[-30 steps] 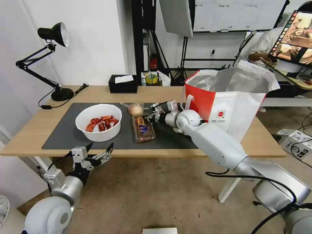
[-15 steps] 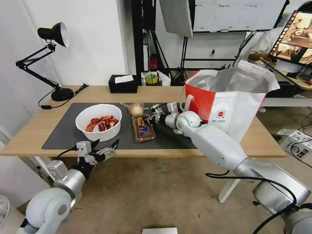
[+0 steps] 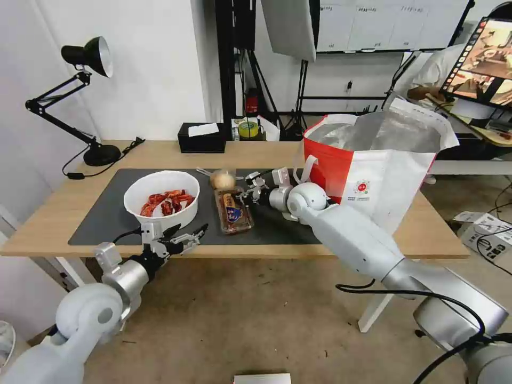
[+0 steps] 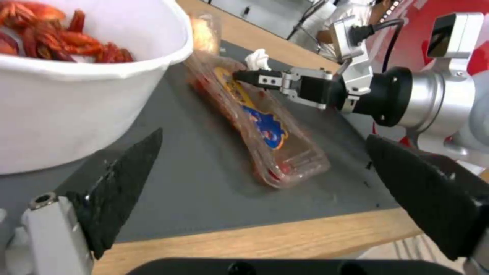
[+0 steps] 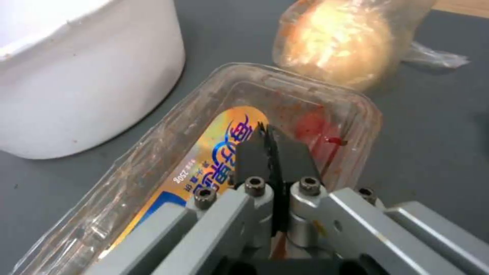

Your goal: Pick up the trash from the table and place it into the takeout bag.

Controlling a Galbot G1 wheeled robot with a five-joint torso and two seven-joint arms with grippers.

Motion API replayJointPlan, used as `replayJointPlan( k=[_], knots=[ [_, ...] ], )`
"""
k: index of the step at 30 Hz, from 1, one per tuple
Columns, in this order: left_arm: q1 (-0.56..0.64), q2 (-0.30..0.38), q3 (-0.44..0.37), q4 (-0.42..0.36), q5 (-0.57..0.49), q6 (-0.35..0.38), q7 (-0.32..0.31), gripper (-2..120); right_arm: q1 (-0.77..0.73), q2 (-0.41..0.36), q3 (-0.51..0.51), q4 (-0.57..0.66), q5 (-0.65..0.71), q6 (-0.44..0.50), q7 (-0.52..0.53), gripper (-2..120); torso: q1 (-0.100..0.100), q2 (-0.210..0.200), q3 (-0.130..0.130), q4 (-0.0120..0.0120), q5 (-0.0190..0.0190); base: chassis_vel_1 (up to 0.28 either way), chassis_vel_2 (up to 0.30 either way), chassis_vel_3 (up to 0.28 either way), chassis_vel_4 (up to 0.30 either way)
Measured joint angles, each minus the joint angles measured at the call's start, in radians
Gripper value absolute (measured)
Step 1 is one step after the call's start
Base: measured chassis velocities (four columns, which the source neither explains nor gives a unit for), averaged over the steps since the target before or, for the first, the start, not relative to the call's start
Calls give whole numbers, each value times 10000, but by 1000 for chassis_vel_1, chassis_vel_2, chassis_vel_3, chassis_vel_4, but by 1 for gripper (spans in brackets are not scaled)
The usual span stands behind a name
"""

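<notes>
On the table [image 3: 256,152], a white bowl [image 3: 161,200] of red crayfish shells stands on the grey mat [image 3: 106,213]. To its right lies the clear tray [image 3: 232,210] with red scraps, and beyond that the clear bag with a tan lump [image 3: 223,178]. My right gripper [image 3: 246,191] is shut, its tips [image 5: 267,131] over the tray's [image 5: 204,152] right side; I cannot tell whether it pinches the rim. The clear bag's twisted end lies just behind it. My left gripper [image 3: 186,237] is open at the table's front edge, below the bowl [image 4: 76,76]. The takeout bag [image 3: 373,165] stands open at right.
A black desk lamp [image 3: 90,106] stands at the table's far left corner. A black tissue box [image 3: 201,137] and a tape roll [image 3: 248,129] sit along the back edge. A cardboard box [image 3: 480,229] lies on the floor at right.
My left gripper has moved forward to the table's front edge, still open. My right gripper has edged slightly left at the tray, and the tray has shifted a little with it.
</notes>
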Motion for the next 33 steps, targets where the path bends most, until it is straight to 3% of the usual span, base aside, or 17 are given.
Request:
replayJointPlan(
  k=[13,33],
  knots=[
    [-388,95,532,402,-968,105,-74,100,33,194,-136,-145,-29,12,-102,0,0,0,0,-1,0,0,0,0,0],
    [-1464,-211,1322,1241,-2399,107,-972,100,57,0,-299,109,10,1,-96,0,0,0,0,0,1,0,0,0,0]
  ],
)
